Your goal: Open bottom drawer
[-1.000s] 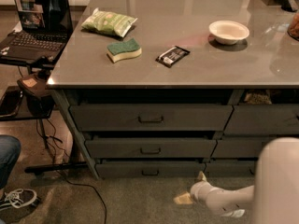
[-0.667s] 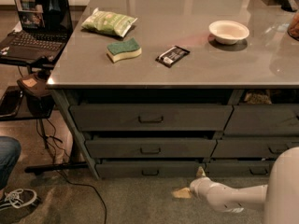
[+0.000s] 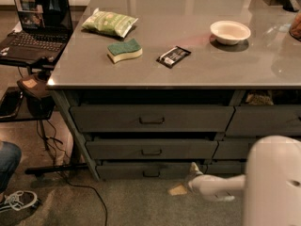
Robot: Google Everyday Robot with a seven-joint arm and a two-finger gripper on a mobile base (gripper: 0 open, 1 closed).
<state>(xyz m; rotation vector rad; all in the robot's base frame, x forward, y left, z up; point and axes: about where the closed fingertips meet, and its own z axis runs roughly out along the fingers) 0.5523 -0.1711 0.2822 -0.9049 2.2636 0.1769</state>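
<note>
The gripper point(image 3: 193, 174) has crept up and left, closer to the right end of the bottom drawer point(image 3: 122, 171).
A grey counter point(image 3: 188, 69) fills the far half of the room, and the robot's white arm point(image 3: 273, 182) bulks at near right, reaching left low over the carpet. In the left stack the bottom drawer is the slimmest, just above the floor, its small handle point(image 3: 151, 173) left of the gripper. The gripper is open. A laptop point(image 3: 37, 22) sits far left; on the counter lie a green bag point(image 3: 109, 22), a bowl point(image 3: 230, 32), a sponge point(image 3: 124, 50) and a dark packet point(image 3: 174, 56).
</note>
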